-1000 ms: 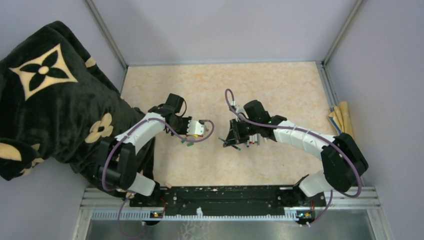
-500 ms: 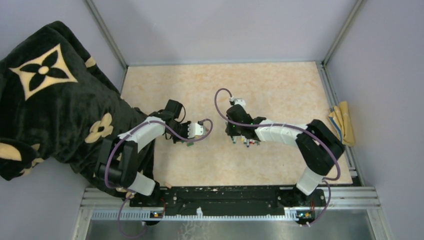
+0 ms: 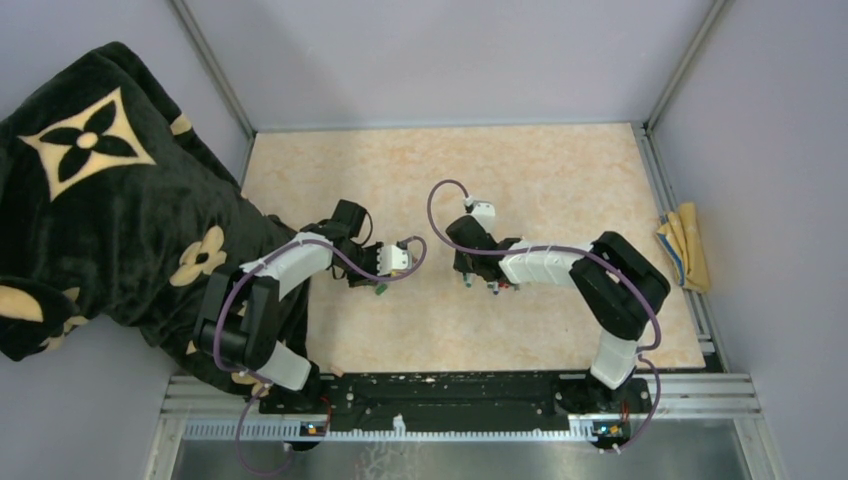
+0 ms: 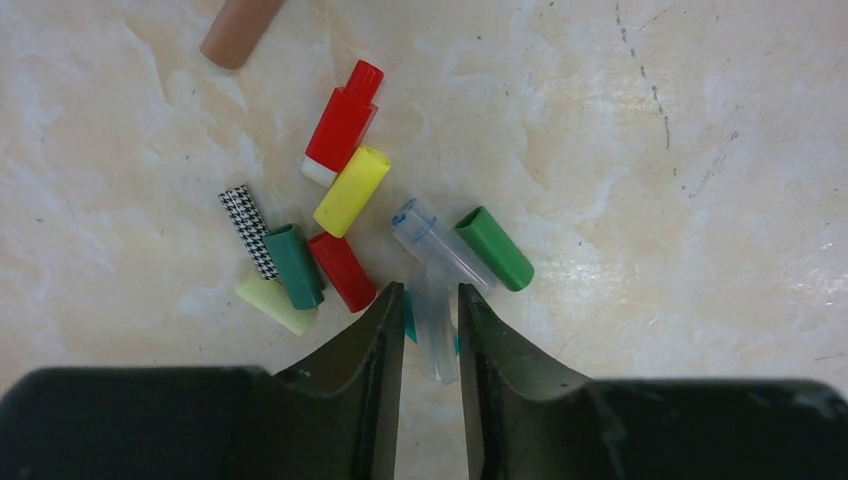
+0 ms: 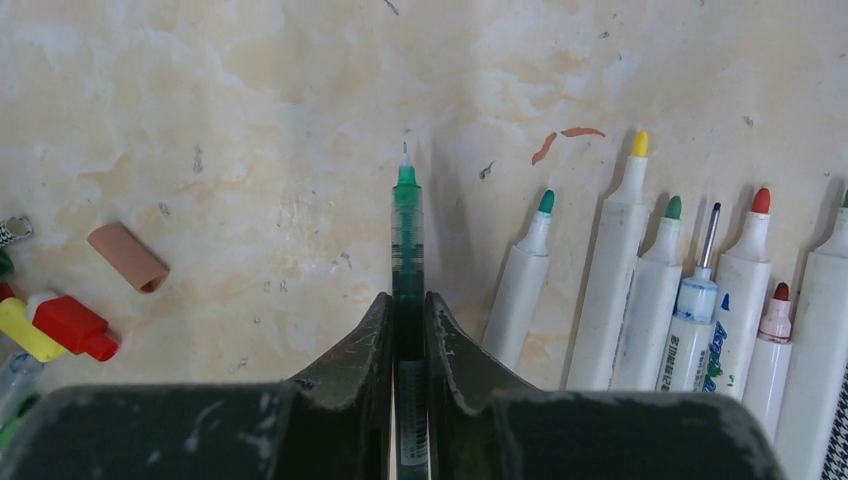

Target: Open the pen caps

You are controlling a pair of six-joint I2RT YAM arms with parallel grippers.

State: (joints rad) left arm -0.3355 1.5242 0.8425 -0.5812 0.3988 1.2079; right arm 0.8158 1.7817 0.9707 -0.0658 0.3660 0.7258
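Observation:
My left gripper (image 4: 430,292) is opening around a clear pen cap (image 4: 433,335) with a teal cap beneath it, just above the tabletop. Before it lies a heap of pen caps: green (image 4: 495,248), clear (image 4: 438,243), yellow (image 4: 352,190), red with white end (image 4: 343,125), red (image 4: 342,272), dark green (image 4: 294,265), pale yellow (image 4: 275,303), houndstooth (image 4: 250,230), brown (image 4: 238,30). My right gripper (image 5: 407,297) is shut on a green fine-tip pen (image 5: 406,220), uncapped, low over the table. Several uncapped white pens (image 5: 640,290) lie in a row to its right. From above, both grippers (image 3: 378,280) (image 3: 472,268) are mid-table.
A brown cap (image 5: 128,256), a red cap (image 5: 75,327) and a yellow cap (image 5: 25,330) lie left of the right gripper. A black patterned blanket (image 3: 100,190) covers the left side. A yellow cloth (image 3: 685,245) lies at the right wall. Red ink marks (image 5: 560,140) stain the table.
The right arm has reached forward, lowering the green pen beside the row of pens. The left gripper has shifted slightly down and back over the cap heap.

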